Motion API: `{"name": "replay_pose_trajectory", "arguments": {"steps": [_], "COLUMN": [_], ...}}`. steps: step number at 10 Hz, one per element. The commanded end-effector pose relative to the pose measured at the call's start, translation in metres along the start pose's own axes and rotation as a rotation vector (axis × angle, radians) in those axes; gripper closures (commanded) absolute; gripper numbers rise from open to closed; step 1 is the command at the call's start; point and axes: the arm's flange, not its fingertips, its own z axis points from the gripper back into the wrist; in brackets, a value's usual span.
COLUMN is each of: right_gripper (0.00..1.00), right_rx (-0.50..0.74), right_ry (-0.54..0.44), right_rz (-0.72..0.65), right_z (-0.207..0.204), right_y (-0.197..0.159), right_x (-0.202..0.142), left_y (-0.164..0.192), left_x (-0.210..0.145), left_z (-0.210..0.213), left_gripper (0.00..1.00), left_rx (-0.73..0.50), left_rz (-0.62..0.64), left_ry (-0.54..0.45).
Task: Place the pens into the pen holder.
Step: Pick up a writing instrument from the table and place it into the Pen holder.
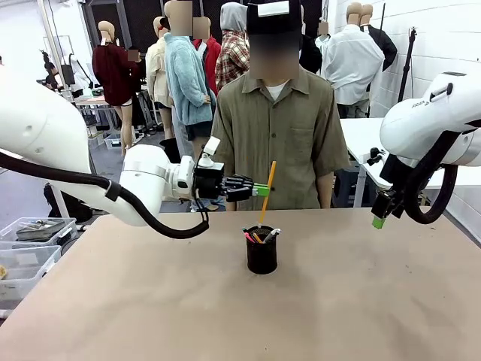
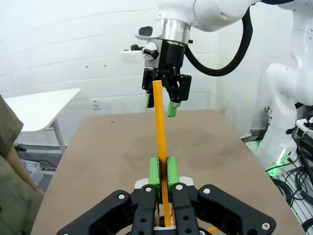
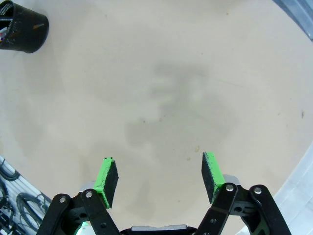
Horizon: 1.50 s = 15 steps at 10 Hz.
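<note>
The black mesh pen holder [image 1: 261, 256] stands mid-table with a few pens [image 1: 259, 236] in it, one red-pink ended, one silver-white. My left gripper [image 1: 260, 189] hovers just above it, shut on a yellow-orange pencil [image 1: 267, 192] that stands nearly upright, its lower tip at the holder's mouth. In the left wrist view the pencil [image 2: 160, 122] runs up from between the green pads [image 2: 154, 170]. My right gripper [image 1: 379, 218] hangs open above the table's right side with nothing between its fingers [image 3: 108, 180]. The right wrist view catches the holder [image 3: 22, 27] at its top left corner.
A person in an olive shirt [image 1: 278, 128] stands at the far edge, right behind the holder. Clear plastic bins [image 1: 26, 252] sit off the table's left side. The brown tabletop [image 1: 376, 301] is bare around the holder.
</note>
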Motion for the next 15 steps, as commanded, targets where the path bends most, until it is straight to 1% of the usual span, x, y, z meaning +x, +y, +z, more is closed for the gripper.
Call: {"name": "replay_pose_trajectory", "arguments": {"steps": [1, 5, 10, 13, 14, 15], "right_gripper": [0.14, 0.14, 0.14, 0.14, 0.14, 0.14], "right_rx": [-0.025, -0.025, -0.025, -0.025, -0.025, -0.025], "right_ry": [0.0, 0.0, 0.0, 0.0, 0.0, 0.0], "right_rz": [0.013, 0.013, 0.013, 0.013, 0.013, 0.013], "right_z": [-0.002, -0.002, -0.002, -0.002, -0.002, -0.002], "right_y": [-0.001, -0.001, -0.001, -0.001, -0.001, -0.001], "right_x": [-0.002, -0.002, -0.002, -0.002, -0.002, -0.002], "left_y": [0.011, 0.01, -0.001, -0.001, -0.002, -0.003], "left_x": [-0.003, -0.036, -0.059, -0.069, -0.071, -0.07], "left_z": [-0.009, -0.008, 0.0, 0.003, 0.002, 0.002], "left_gripper": [1.0, 1.0, 1.0, 1.0, 0.97, 0.77], "left_rx": [-0.021, -0.007, -0.003, -0.001, -0.003, -0.006], "left_rz": [-0.006, 0.042, 0.056, 0.074, 0.069, 0.065], "left_ry": [0.01, 0.034, 0.052, 0.06, 0.067, 0.071]}}
